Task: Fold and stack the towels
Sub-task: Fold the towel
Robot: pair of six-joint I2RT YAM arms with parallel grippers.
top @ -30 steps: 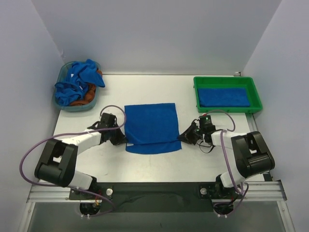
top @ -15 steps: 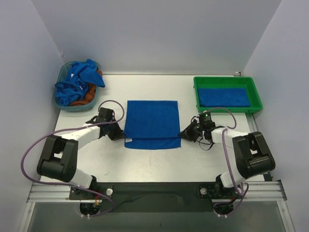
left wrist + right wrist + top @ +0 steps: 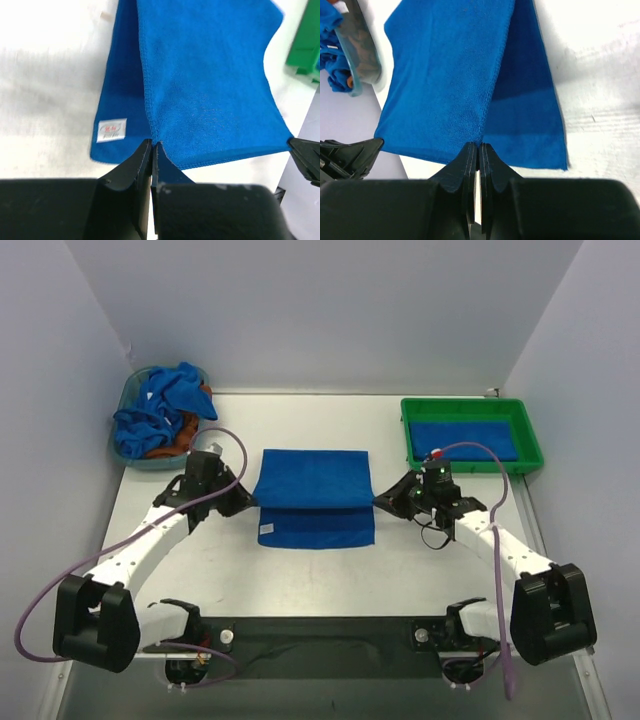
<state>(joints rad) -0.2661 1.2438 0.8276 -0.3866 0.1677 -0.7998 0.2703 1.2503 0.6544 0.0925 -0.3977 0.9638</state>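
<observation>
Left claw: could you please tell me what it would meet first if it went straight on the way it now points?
The left claw is shut on the towel, so that same blue cloth fills its line ahead; probably the table beneath it next, though depth is unclear.

No words or numbers can be read anywhere. The only label is a small white tag (image 3: pixel 111 131) on the lower layer of the towel (image 3: pixel 210 75), near its corner. It carries a small reddish mark above a line of grey print, both too blurred to make out. In the top view the tag is only a white speck — no print shows there.
</observation>
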